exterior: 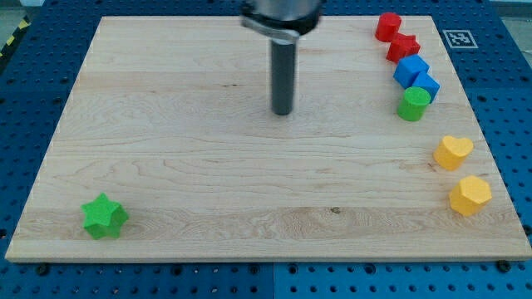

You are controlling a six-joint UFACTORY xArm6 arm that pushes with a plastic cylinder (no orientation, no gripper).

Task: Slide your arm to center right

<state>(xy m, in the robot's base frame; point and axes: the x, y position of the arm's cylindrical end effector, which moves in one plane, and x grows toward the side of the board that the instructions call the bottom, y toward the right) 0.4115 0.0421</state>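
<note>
The end effector is a bare rod with nothing to open or hold; its tip (283, 113) rests on the worktop (208, 183) above centre, apart from every block. The target, the center right, lies near the green cylinder (413, 104) and yellow heart (453, 152) — light, rigid pieces likely to skid if nudged.

Pale wooden board (208, 174) fills most of view, grain running left to right, small dark knot low and right of centre. Beneath it, blue bench (507, 66) with regular grid of small holes, showing along all four edges. Black-and-white square marker (459, 38) at board's top right corner. Yellow-black striped tape (12, 40) at view's top left. Light even, shadows soft.
</note>
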